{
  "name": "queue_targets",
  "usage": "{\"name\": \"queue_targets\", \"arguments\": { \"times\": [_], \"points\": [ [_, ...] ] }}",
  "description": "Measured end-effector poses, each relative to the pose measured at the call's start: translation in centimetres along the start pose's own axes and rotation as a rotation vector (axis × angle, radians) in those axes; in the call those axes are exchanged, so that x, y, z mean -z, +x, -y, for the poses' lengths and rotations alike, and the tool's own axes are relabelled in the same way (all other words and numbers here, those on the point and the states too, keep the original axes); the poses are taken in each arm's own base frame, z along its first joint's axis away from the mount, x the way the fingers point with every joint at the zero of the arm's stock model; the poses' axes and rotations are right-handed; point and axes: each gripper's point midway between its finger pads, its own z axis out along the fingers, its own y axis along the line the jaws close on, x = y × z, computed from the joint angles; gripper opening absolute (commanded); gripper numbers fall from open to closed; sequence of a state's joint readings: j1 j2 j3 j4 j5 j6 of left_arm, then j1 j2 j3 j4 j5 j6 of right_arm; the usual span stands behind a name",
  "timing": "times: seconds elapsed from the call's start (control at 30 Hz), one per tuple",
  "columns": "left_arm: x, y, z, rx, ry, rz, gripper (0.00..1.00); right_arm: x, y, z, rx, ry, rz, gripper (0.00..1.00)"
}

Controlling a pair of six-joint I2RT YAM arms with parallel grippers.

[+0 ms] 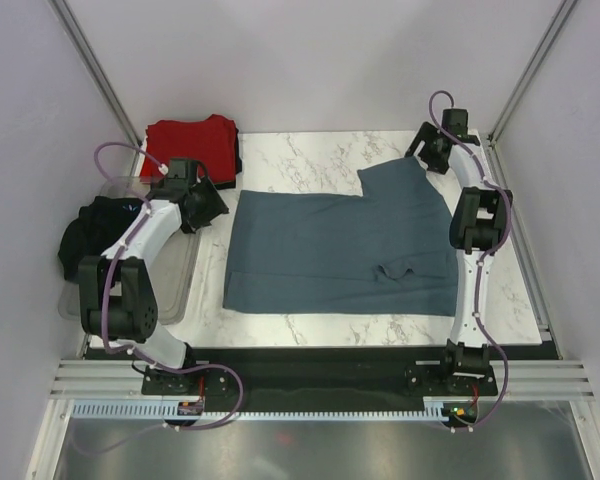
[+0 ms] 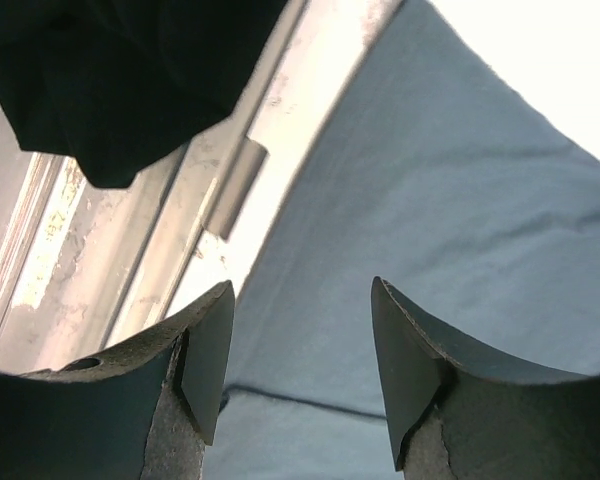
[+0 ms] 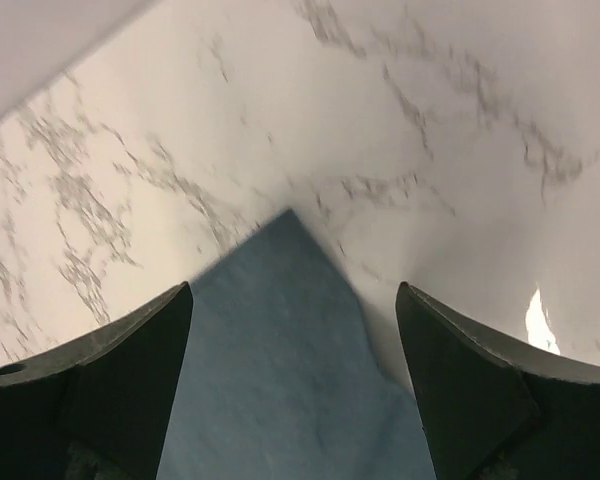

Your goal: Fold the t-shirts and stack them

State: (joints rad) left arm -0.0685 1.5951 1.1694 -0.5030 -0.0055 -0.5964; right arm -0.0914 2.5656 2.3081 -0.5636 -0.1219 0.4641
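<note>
The slate blue-grey t-shirt (image 1: pixel 340 250) lies spread flat in the middle of the marble table, one sleeve reaching to the far right. My left gripper (image 1: pixel 220 205) is open just above the shirt's left edge (image 2: pixel 430 200), nothing between its fingers. My right gripper (image 1: pixel 417 152) is open over the far sleeve corner (image 3: pixel 280 330), apart from it. A folded bright red t-shirt (image 1: pixel 190 140) lies at the far left on something black. The black t-shirt (image 1: pixel 95 230) is bunched in the tray at the left and shows in the left wrist view (image 2: pixel 120 70).
The clear grey plastic tray (image 1: pixel 175 290) stands along the table's left side, its rim (image 2: pixel 235 185) close to my left gripper. Grey enclosure walls stand close on the left, right and back. The dark table front edge (image 1: pixel 310 355) runs just below the shirt.
</note>
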Motion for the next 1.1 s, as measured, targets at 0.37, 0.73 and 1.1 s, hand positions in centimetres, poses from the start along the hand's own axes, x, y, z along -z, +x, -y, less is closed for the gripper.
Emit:
{"name": "queue_targets", "arguments": {
  "times": [0.37, 0.73, 1.1],
  "points": [
    [2.3, -0.9, 0.6, -0.029, 0.044, 0.054, 0.64, -3.2, -1.1, -2.4, 0.072, -0.04, 0.113, 0.66],
    [1.2, -1.1, 1.3, -0.064, 0.037, 0.033, 0.62, -4.0, 0.2, -2.8, 0.065, -0.041, 0.099, 0.0],
    [-2.6, -4.2, 8.7, -0.253, 0.037, 0.077, 0.59, -2.4, 1.1, -2.1, 0.031, -0.032, 0.059, 0.0]
  ]
}}
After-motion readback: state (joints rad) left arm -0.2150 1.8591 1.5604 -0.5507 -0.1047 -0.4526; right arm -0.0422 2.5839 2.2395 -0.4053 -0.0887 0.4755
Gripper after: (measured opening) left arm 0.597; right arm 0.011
